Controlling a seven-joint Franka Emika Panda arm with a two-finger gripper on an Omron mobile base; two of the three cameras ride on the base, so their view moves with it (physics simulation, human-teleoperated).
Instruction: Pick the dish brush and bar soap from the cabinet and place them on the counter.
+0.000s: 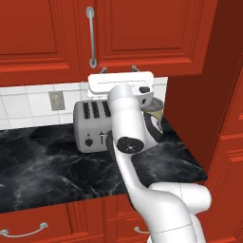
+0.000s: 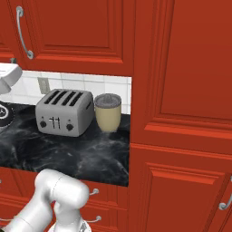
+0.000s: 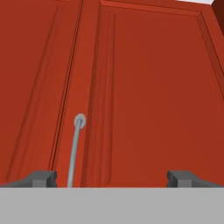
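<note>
The red wall cabinet [image 1: 142, 33] hangs over the counter [image 1: 47, 161] with its panelled door shut, so the dish brush and bar soap are hidden. Its curved silver handle [image 1: 90, 37] runs vertically at the door's left edge. My gripper [image 1: 118, 70] points up at the door's lower edge, just right of the handle's bottom end, open and holding nothing. In the hand view the door [image 3: 148, 87] is close ahead, the handle [image 3: 75, 151] rises between my spread fingertips, nearer the left one [image 3: 41, 177], and the gripper [image 3: 112, 178] touches nothing.
A silver toaster [image 1: 90, 124] stands on the black counter [image 2: 68, 149] against the tiled wall, with a beige lidded cup [image 2: 108, 111] to its right. A tall red cabinet [image 2: 181, 113] closes off the counter's right end. Low drawers with horizontal handles [image 1: 23, 232] sit below.
</note>
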